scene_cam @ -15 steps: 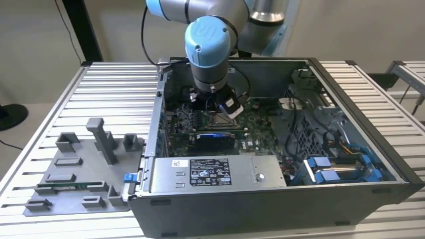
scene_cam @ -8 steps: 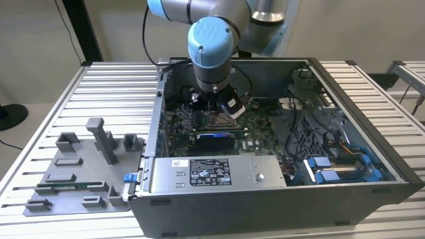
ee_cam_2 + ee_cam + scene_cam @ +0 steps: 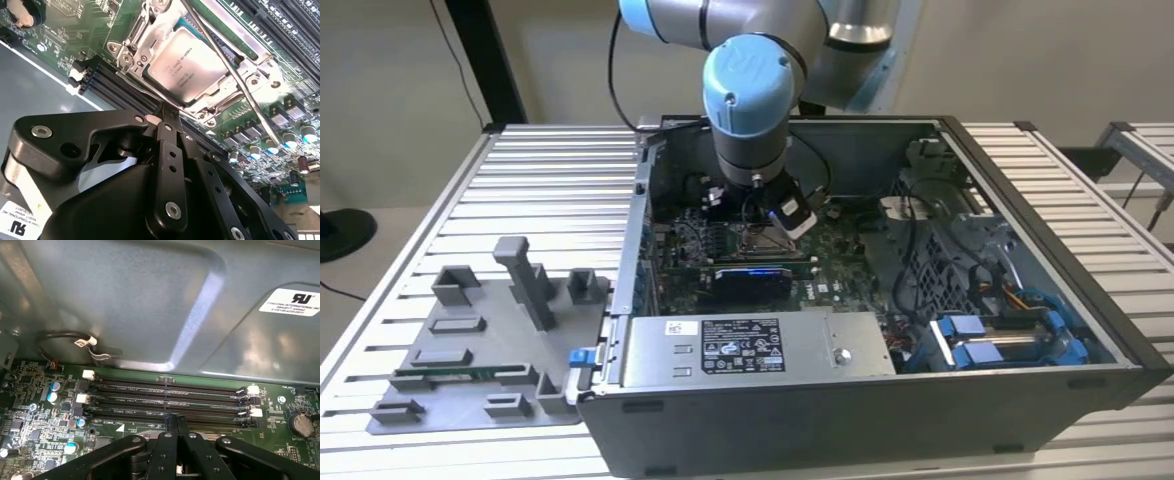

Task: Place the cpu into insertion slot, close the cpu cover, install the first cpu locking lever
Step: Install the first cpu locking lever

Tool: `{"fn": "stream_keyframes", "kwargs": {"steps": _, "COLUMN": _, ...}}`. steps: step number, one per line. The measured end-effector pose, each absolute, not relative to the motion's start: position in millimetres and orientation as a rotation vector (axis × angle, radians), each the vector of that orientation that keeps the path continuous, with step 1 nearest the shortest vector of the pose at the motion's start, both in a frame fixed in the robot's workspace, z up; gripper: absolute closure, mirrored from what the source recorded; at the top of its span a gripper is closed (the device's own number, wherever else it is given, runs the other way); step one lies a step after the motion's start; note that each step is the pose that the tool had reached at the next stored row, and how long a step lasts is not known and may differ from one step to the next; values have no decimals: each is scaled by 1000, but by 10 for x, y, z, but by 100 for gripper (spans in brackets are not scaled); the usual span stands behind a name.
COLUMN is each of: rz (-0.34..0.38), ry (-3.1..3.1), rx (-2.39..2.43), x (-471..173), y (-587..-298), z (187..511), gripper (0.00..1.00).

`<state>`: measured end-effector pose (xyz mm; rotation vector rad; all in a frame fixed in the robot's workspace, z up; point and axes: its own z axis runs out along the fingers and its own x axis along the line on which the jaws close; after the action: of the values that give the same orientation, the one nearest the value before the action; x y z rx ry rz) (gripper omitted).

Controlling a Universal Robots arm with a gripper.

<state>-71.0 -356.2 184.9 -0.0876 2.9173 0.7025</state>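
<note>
While hanging low inside the open case (image 3: 881,300), points the gripper (image 3: 769,228) slanting down at the green board (image 3: 847,270). Comes in from above on the blue and grey arm (image 3: 750,90). Stops over the middle of the board, nearer the far wall than the near one.

Shows the gripper (image 3: 162,107) pinched narrow in the second wrist view, with the two black fingers (image 3: 170,150) pressed side by side. Holds nothing that can be seen. Hovers just beside one edge of the slot (image 3: 207,117); cannot tell if touching.

Has the cpu (image 3: 187,62) lying flat in the slot, silvery top up. Has the cover (image 3: 135,35) standing open at one side of the cpu, not yet folded down over it. Has a thin metal lever (image 3: 235,80) running slanted along one side of the cover, past the corner and out over the board. Cannot tell if hooked down.

Looks, in the first wrist view, past the shut tips (image 3: 172,419) to four long dark memory slots (image 3: 165,397) and then the grey case wall (image 3: 125,300).

Sits the case on a table (image 3: 547,170) of silver slats. Keeps a grey tray (image 3: 467,350) of holders on the table at the exterior view's left, just beside the case and well apart from the gripper
</note>
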Motion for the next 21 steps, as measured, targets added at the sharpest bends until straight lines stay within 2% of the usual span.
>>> {"fn": "stream_keyframes", "kwargs": {"steps": 21, "rz": 711, "ry": 2915, "rx": -87, "x": -612, "y": -3568, "z": 1831, "gripper": 100}}
